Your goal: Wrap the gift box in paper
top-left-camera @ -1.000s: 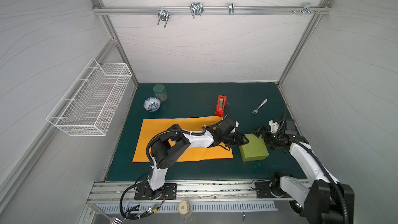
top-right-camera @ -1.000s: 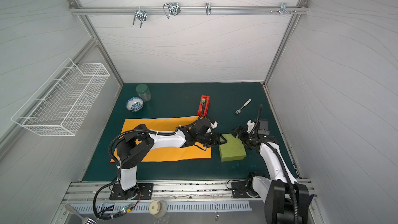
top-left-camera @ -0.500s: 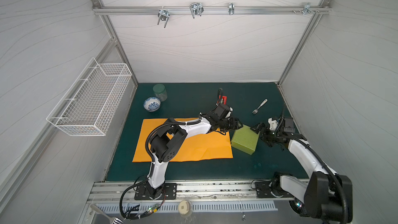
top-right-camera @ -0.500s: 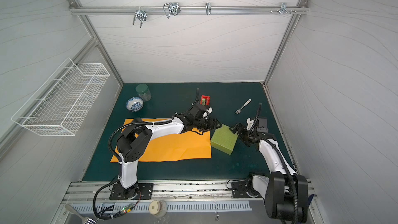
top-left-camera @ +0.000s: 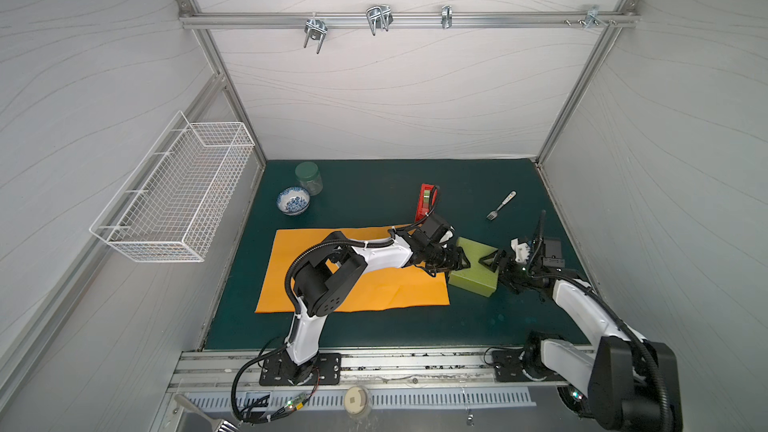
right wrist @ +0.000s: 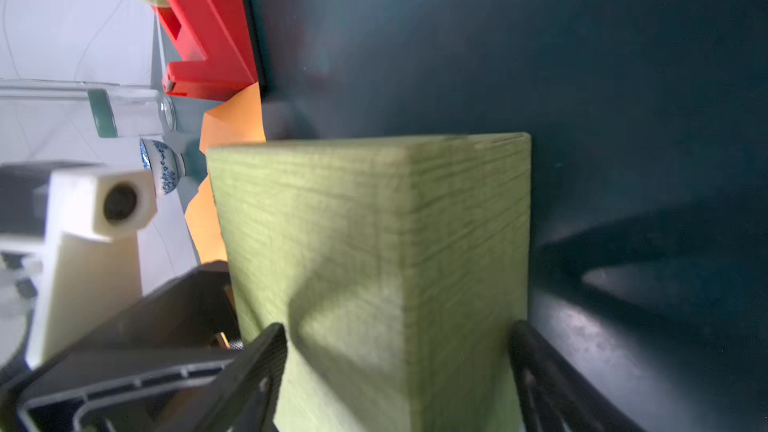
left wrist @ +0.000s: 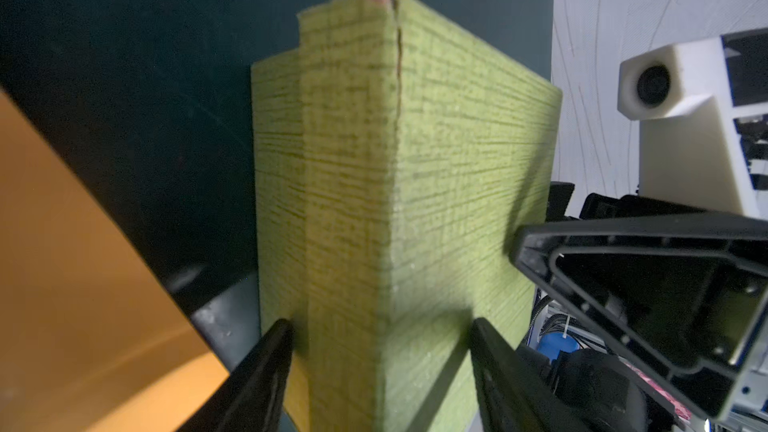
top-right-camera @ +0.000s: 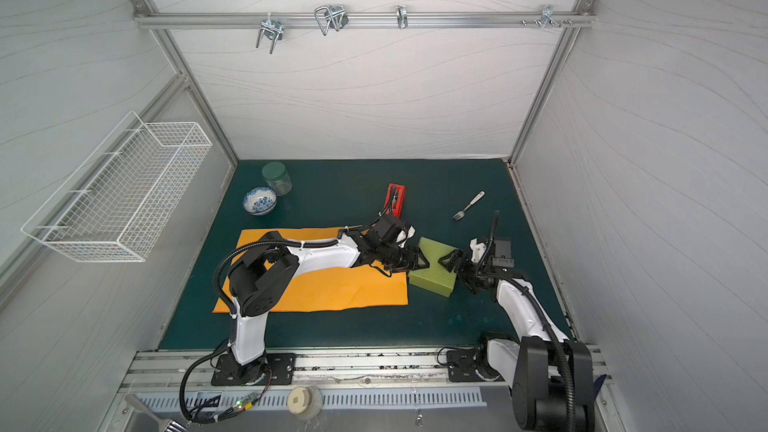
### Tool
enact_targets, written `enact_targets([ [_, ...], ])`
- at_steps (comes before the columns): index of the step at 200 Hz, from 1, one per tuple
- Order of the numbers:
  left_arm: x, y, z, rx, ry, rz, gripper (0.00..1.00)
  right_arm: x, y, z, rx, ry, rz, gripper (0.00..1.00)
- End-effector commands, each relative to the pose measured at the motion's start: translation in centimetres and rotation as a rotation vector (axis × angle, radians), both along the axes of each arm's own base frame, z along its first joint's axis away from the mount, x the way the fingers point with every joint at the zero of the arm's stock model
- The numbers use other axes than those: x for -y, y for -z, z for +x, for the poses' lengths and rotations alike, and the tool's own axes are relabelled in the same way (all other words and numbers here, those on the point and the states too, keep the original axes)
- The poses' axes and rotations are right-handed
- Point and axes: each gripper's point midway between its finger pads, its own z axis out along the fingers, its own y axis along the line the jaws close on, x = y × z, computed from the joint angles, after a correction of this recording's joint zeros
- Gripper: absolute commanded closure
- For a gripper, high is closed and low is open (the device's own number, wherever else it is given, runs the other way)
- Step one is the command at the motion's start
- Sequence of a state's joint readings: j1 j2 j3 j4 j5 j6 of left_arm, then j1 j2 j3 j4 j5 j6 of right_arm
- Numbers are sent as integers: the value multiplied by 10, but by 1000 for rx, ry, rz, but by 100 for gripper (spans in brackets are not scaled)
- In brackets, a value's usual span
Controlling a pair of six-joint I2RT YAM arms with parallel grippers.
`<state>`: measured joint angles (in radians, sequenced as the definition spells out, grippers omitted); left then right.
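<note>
The gift box (top-left-camera: pixel 473 268) (top-right-camera: pixel 434 272), yellow-green and ribbed, hangs tilted just past the right edge of the orange paper (top-left-camera: pixel 374 288) (top-right-camera: pixel 332 288), which lies flat on the green mat. My left gripper (top-left-camera: pixel 461 260) (left wrist: pixel 380 326) is shut on the box's left edge, one finger on each broad face of the box (left wrist: pixel 415 180). From the right, my right gripper (top-left-camera: pixel 490 261) (right wrist: pixel 397 326) straddles the opposite edge of the box (right wrist: pixel 374 222) with its jaws open. Both arms hide part of the box top.
A red tape dispenser (top-left-camera: pixel 426 203) stands behind the left wrist. A fork (top-left-camera: pixel 500 206) lies at the back right. A blue-patterned bowl (top-left-camera: pixel 293 200) and a green-lidded jar (top-left-camera: pixel 308 177) sit at the back left. A wire basket (top-left-camera: pixel 174 197) hangs on the left wall.
The box lay flat a second ago. My left gripper has lifted and tilted it. The right gripper has come in around its far edge and its jaws have narrowed.
</note>
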<state>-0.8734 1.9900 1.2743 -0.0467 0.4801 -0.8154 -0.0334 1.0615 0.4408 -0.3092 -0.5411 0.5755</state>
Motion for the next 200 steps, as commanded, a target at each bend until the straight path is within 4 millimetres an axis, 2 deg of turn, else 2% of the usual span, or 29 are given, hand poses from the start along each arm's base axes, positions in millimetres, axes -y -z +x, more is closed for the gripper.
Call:
enact_targets([
  [1,37,-34,-1,20,56,-141,35,-23,-35,4,76,-83,127,22],
  [32,41,-61,-2,38,67,-192,36,-30,-60,2,124,-102,161,27],
  [72,33,-87,-5,80,69,-206,36,-44,-81,1,164,-136,175,29],
  [153,3,-110,-7,124,36,-190,36,-85,-89,-4,165,-233,153,33],
  [176,-14,-118,-11,139,22,-183,36,-102,-92,-6,168,-273,141,34],
  [200,-37,-114,-14,140,-3,-168,36,-124,-88,-10,161,-315,128,34],
])
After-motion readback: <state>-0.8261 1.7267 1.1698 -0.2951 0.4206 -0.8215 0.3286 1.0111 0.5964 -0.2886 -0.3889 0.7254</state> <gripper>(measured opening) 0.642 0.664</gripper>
